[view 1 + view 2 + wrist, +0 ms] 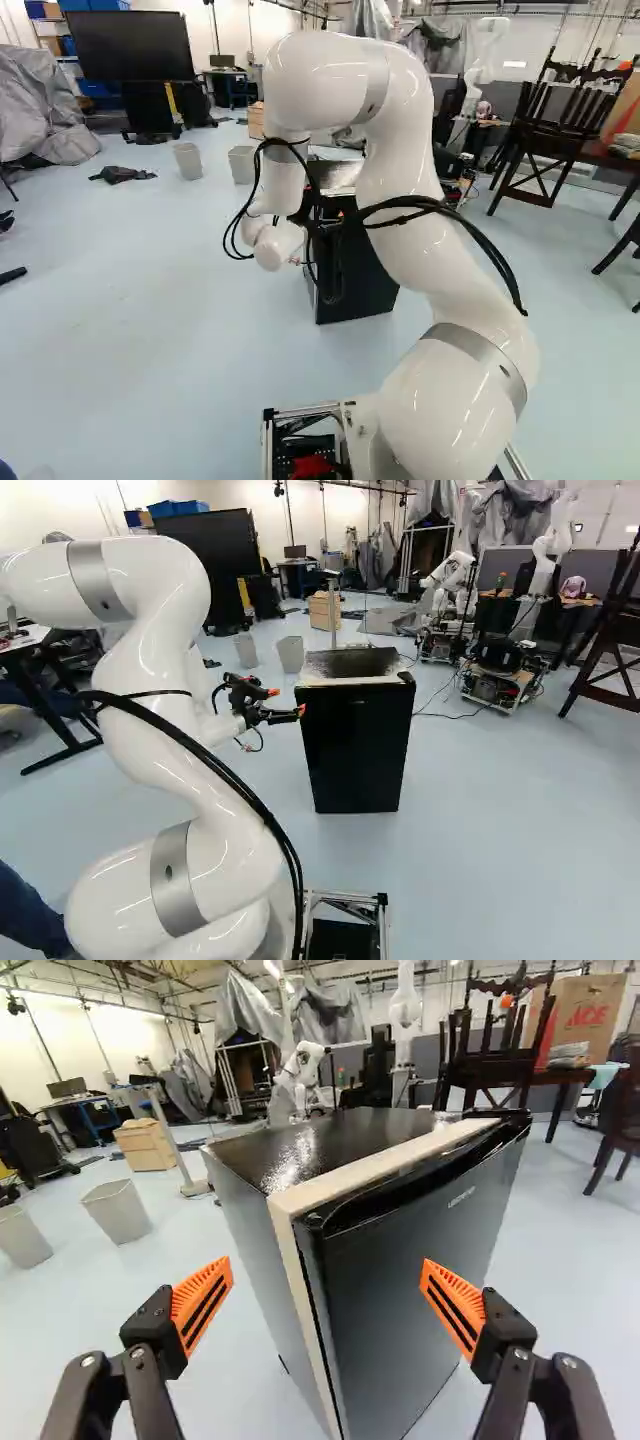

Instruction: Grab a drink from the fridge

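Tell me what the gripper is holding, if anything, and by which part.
Nothing is held: the gripper is open, with the black fridge ahead of it.

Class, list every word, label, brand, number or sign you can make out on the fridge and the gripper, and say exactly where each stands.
Fridge: one line of small pale lettering on the front of its door, near the top; too small to quote reliably.
Gripper: none visible.
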Available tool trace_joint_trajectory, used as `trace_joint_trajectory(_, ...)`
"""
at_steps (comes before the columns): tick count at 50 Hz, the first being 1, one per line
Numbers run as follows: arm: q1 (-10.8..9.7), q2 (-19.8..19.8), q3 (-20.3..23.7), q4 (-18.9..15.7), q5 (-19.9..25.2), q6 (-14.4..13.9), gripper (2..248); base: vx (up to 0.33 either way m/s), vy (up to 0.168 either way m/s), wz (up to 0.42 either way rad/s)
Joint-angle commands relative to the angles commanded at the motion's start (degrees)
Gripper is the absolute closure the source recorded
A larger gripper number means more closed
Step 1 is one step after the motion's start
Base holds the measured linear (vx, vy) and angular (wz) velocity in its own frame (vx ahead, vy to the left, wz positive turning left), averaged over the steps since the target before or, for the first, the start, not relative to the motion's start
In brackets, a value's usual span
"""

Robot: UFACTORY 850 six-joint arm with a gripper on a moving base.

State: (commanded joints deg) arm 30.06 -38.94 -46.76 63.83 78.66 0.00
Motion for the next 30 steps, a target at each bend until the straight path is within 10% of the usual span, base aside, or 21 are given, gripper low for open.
trace_joint_trajectory(30,-1.36,-2.59,-4.49,1.41,0.14,0.00,3,0.000,0.000,0.000)
